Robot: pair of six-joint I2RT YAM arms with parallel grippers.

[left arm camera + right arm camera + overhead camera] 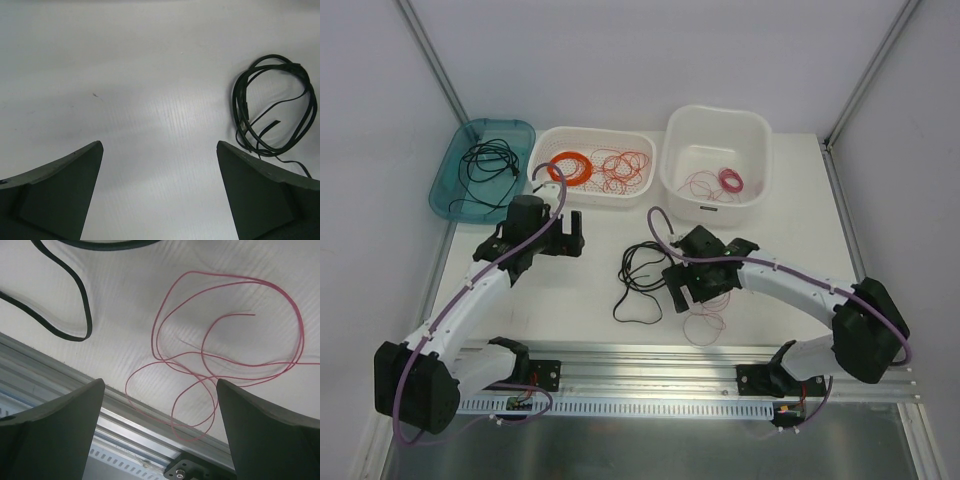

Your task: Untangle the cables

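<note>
The cables (655, 295) lie on the table (585, 300) between the two arms, near its front edge: one black cable (640, 280) in loose loops and, just beside it, one thin pink wire (227, 274) whose lowest loop reaches over the metal rail (650, 355). In the right wrist view the two look apart, though the arm hides part of them from above. The right gripper (160, 385) hangs over the pink wire with its fingers spread and nothing between them; the left gripper (160, 145) is likewise released, over bare table with the black cable off to one side. The likely trouble is the pink wire: so thin and flat, the fingers could close on nothing, or a drag could snag it on the rail or pull it back across the black loops. Behind stand three containers: one teal tray (445, 190), one white basket (595, 195) holding one orange coil (570, 165) and a loose orange tangle, and one white tub (672, 150).
</note>
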